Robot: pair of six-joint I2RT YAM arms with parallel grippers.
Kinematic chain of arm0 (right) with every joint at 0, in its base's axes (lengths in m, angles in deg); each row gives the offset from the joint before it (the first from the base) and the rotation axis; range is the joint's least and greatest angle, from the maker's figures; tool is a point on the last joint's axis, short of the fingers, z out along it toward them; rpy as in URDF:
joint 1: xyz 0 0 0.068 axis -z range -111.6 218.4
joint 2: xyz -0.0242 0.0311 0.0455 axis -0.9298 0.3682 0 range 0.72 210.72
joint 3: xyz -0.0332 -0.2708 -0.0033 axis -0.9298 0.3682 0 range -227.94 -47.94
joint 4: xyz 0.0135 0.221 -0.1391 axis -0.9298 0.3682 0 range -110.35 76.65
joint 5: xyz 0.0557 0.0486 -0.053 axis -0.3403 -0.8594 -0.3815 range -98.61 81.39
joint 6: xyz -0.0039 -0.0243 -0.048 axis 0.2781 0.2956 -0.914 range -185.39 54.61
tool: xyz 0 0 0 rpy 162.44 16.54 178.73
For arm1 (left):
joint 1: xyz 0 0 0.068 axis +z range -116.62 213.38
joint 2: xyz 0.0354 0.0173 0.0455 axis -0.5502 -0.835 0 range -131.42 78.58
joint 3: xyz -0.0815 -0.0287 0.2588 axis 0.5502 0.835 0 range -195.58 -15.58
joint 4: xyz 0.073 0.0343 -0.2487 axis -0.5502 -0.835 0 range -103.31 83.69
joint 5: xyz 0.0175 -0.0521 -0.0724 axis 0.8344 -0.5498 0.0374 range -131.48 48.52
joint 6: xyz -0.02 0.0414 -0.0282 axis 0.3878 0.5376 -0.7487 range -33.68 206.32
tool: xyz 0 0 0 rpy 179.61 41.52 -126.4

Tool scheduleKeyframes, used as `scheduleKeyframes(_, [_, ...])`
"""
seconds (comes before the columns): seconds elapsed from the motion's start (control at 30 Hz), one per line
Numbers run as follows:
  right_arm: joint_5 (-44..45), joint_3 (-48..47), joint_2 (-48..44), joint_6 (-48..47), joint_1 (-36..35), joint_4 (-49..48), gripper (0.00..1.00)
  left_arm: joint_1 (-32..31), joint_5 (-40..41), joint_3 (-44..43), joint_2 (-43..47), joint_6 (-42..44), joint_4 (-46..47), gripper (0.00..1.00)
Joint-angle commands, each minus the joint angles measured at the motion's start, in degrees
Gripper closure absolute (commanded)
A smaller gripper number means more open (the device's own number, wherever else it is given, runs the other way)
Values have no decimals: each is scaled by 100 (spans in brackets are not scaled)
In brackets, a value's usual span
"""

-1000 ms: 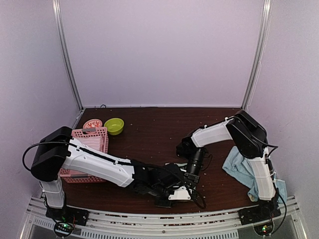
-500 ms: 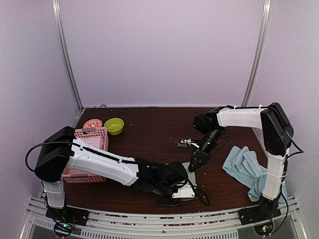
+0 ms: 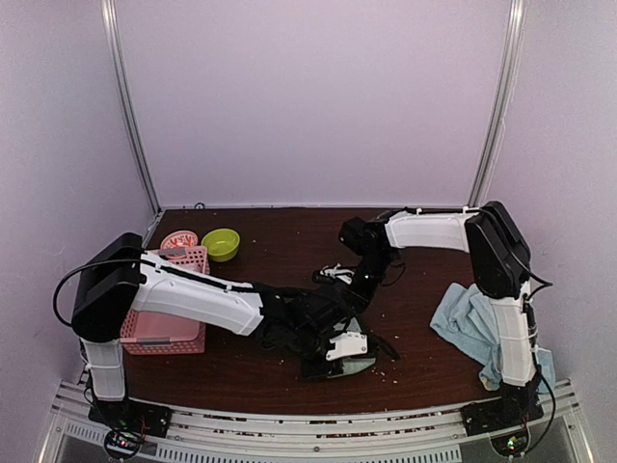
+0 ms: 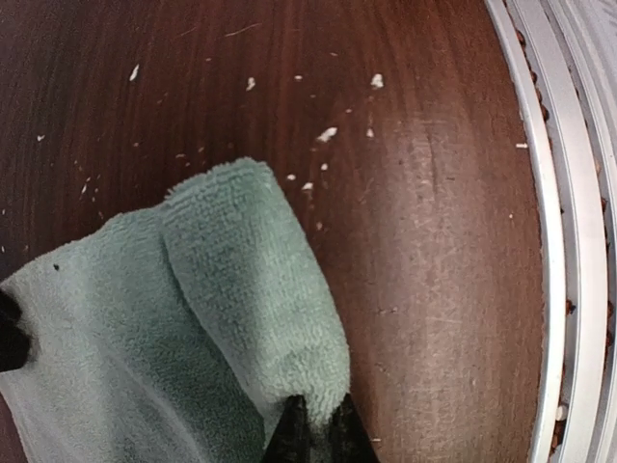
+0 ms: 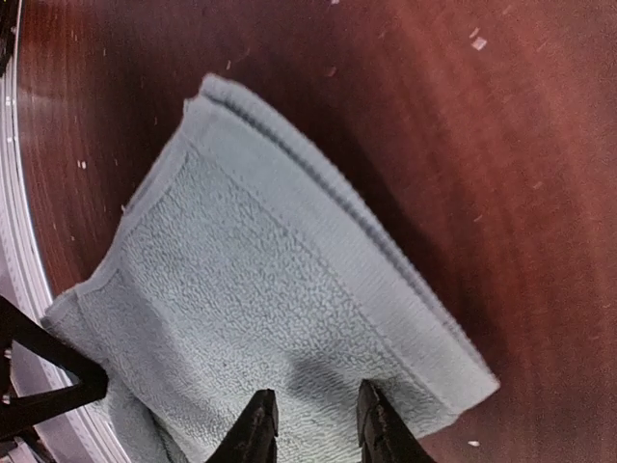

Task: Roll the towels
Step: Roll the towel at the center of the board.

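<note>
At six o'clock my left end effector (image 4: 318, 410) pinches the mint green towel (image 4: 193, 309); for my right end effector (image 5: 316, 395) I cannot tell.

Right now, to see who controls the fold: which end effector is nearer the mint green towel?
Left. The left end effector is pinched on the mint green towel at its folded edge; the right end effector hangs open above it, seemingly not touching.

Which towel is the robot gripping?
The mint green towel near the front edge, pinched in the left tool; the light blue towels lie heaped on the right.
</note>
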Motion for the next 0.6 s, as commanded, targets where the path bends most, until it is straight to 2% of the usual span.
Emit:
scheduleKeyframes(0.0, [35,-694,-466,-191,336,291,66,513,-1226,-120,-128,-319,159,100])
scheduleKeyframes(0.13, [-76,-995,-1544,-250,866,551,62,961,-2386,-365,-454,-600,157,100])
scheduleKeyframes(0.23, [-434,-788,-2675,-396,1145,345,63,1217,-3055,-370,-637,-900,339,100])
scheduleKeyframes(0.3, [-1233,208,-3825,-761,1108,-229,49,1394,-3547,-403,-850,-1104,405,100])
scheduleKeyframes(0.33, [-1368,788,-4346,-806,969,-547,43,1481,-3773,-410,-970,-1208,450,100])
scheduleKeyframes(0.4, [-1291,1447,-4979,-1287,508,-434,39,1604,-4113,-433,-1192,-1388,533,100])
scheduleKeyframes(0.5, [-956,1672,-4916,-1902,-300,482,41,1758,-4432,-490,-1518,-1668,590,100])
scheduleKeyframes(0.57, [-612,2032,-4905,-2035,-745,459,44,1815,-4624,-535,-1652,-1790,584,100])
